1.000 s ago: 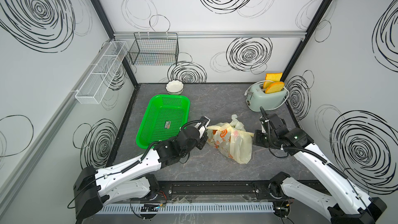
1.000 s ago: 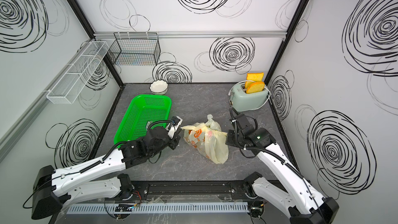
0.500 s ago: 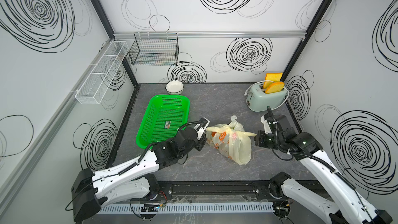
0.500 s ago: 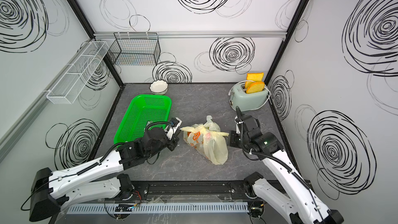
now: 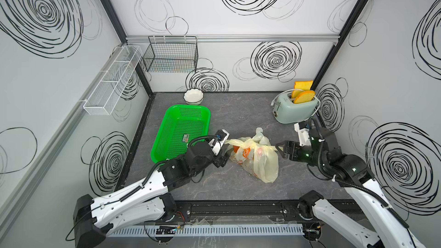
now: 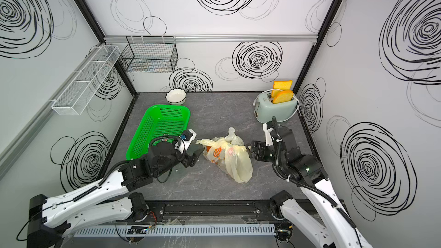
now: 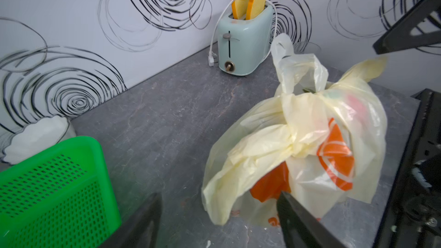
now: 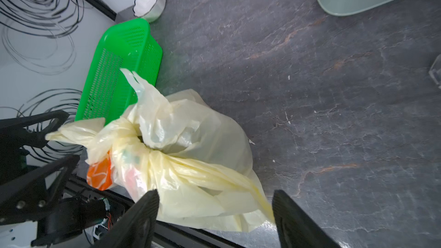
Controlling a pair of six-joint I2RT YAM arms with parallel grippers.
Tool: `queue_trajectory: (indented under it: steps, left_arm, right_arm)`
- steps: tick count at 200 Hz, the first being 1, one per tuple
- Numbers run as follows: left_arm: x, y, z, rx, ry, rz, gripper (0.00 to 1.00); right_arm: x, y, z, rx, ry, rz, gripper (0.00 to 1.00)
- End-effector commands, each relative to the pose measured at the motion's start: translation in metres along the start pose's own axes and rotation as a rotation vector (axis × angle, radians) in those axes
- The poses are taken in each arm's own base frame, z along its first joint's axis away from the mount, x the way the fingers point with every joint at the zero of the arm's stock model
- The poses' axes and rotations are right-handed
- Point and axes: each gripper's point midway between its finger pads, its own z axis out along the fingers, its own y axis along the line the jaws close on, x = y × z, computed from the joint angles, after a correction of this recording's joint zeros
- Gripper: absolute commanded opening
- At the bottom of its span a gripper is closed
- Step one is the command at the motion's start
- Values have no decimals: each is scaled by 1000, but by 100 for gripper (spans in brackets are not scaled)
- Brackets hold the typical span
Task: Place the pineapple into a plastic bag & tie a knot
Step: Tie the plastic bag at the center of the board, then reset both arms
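Observation:
The pale-yellow plastic bag point(image 5: 259, 163) point(image 6: 232, 163) lies on the dark table between my two arms, bulging, with orange print showing. Its handle strips are bunched into a knot point(image 7: 296, 145) point(image 8: 140, 149), and the loose ends stick out to both sides. The pineapple is hidden inside the bag. My left gripper point(image 5: 223, 155) point(image 7: 218, 195) stands open at the bag's left side, one loose end lying between its fingers, ungripped. My right gripper point(image 5: 281, 151) point(image 8: 214, 192) is open at the bag's right side, with the other strip lying slack between its jaws.
A green basket point(image 5: 183, 132) sits just left of the left gripper. A mint toaster point(image 5: 296, 109) with bread slices stands at the back right, close behind the right arm. At the back sit a white bowl point(image 5: 193, 96) and wall-mounted wire baskets point(image 5: 171, 56).
Both grippers were shut on the bag's handle ends and have opened, letting them go. The strips have slackened, and the right arm has drawn back a little.

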Motion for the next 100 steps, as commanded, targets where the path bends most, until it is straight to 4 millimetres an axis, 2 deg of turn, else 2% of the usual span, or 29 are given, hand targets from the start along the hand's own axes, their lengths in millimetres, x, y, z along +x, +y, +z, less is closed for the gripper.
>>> queue_trajectory:
  steps: [1, 13, 27, 44, 59, 73, 87, 100]
  left_arm:
    - [-24, 38, -20, -174, -124, -69, 97]
    - [-27, 70, -29, -303, -167, -153, 97]
    - [-22, 114, -39, -455, -195, -260, 97]
    - [2, 174, -60, -700, -219, -372, 97]
    - [30, 219, -86, -921, -254, -443, 98]
    - [51, 241, -98, -1010, -270, -430, 97]
    - [70, 254, -99, -1020, -261, -380, 98]
    - [83, 264, -98, -1009, -250, -356, 98]
  right_arm:
    - [-31, -15, -15, 107, -163, 41, 84]
    - [-43, -34, -13, 211, -233, 64, 89]
    - [-57, -60, -5, 355, -316, 47, 91]
    - [-68, -102, 5, 557, -444, 31, 98]
    - [-78, -122, 22, 610, -574, -76, 98]
    - [-77, -136, 42, 601, -690, -181, 97]
    - [-77, -159, 49, 565, -811, -162, 96]
    - [-75, -179, 59, 503, -827, -121, 96]
